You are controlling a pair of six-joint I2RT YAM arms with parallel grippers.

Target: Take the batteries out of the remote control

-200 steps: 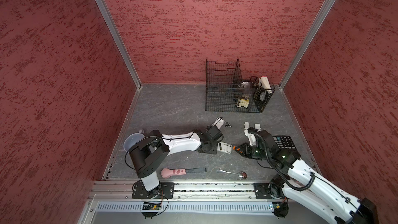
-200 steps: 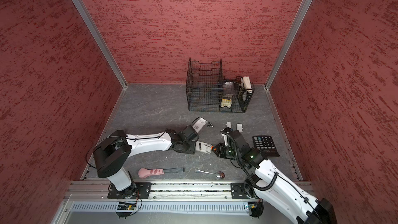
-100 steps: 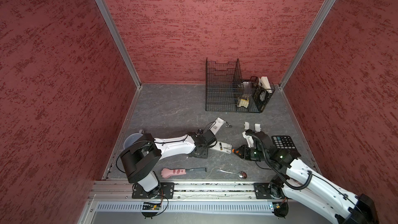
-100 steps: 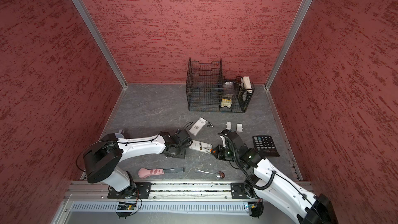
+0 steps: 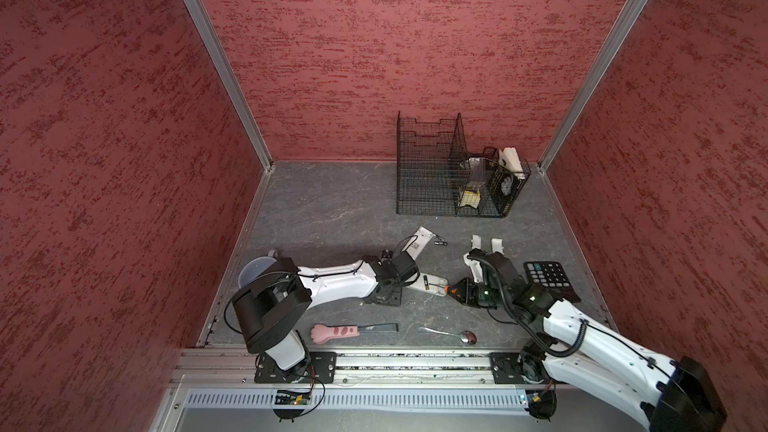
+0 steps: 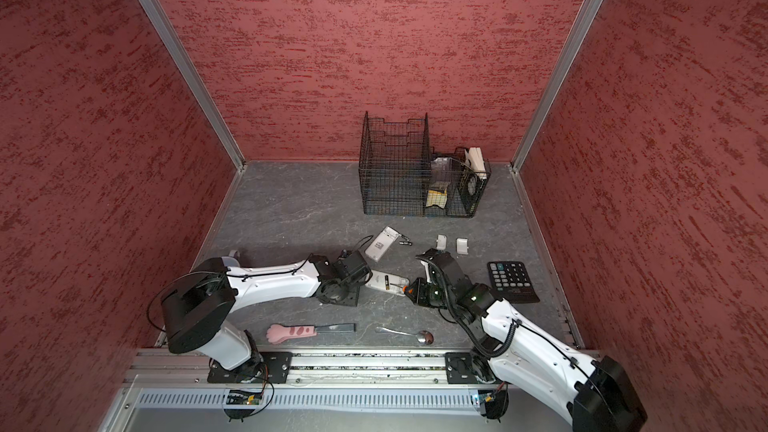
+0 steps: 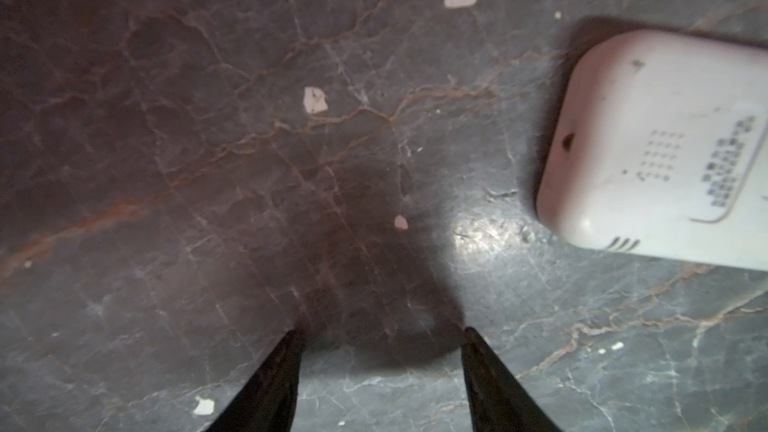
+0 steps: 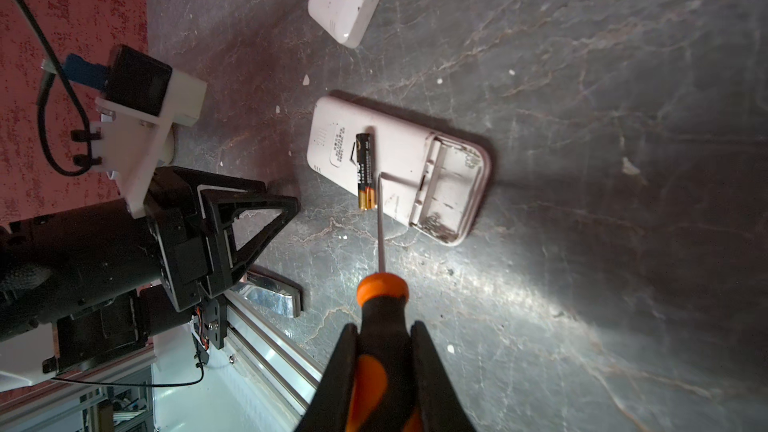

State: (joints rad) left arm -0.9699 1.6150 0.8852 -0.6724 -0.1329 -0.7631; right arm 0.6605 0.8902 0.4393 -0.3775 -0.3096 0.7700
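Left gripper (image 7: 380,371) holds still, spread and empty.
Right gripper (image 8: 384,371) pinches screwdriver (image 8: 380,297); battery (image 8: 365,170) lies freed on remote (image 8: 399,168).

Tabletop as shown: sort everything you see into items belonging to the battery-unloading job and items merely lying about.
Job:
remote control, compartment open
battery lying on it
screwdriver in the right gripper
left gripper, empty

Lying about:
second remote
calculator
spoon
pink-handled tool
wire basket

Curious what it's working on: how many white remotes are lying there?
2. One remote lies up front, battery bay open; the other remote lies farther back, toward the wire basket. More may be hidden.
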